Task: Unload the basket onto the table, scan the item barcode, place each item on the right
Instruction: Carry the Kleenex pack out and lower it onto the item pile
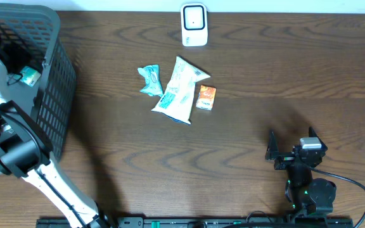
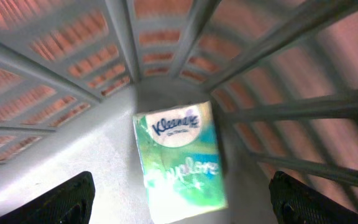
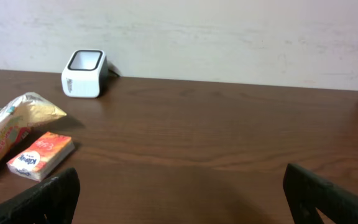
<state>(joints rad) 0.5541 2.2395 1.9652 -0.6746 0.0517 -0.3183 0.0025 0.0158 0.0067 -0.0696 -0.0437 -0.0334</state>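
Grey plastic mesh of the basket [image 1: 56, 82] fills the left edge of the overhead view, and the left arm [image 1: 18, 152] reaches down over its rim. A Kleenex tissue pack [image 1: 30, 77] lies inside. The barcode scanner [image 1: 194, 24] stands at the far edge of the table [image 1: 296, 69], well apart from both arms. Between them lie a teal packet [image 1: 151, 80], a white snack bag [image 1: 179, 90] and a small orange pack [image 1: 206, 97], close together. The right gripper [image 1: 272, 149] sits low over bare wood, well apart from these, with its fingers spread and nothing between them.

From the left wrist, the left gripper [image 2: 180, 208] has its fingers spread wide. The tissue pack lies flat on the basket floor, ahead of them and centred in the gap, touched by neither. Its label faces up; no barcode shows on that face.

From the right wrist, the spread fingers frame only empty table. The orange pack and snack bag lie ahead of the left finger, and the scanner is far beyond them.

The step in hand looks like fetching the pack from the basket. Next the left fingers would need to descend, close on its sides, lift it over the rim and carry it to the scanner. The barcode is probably on a hidden face, so the pack must be turned toward the window.
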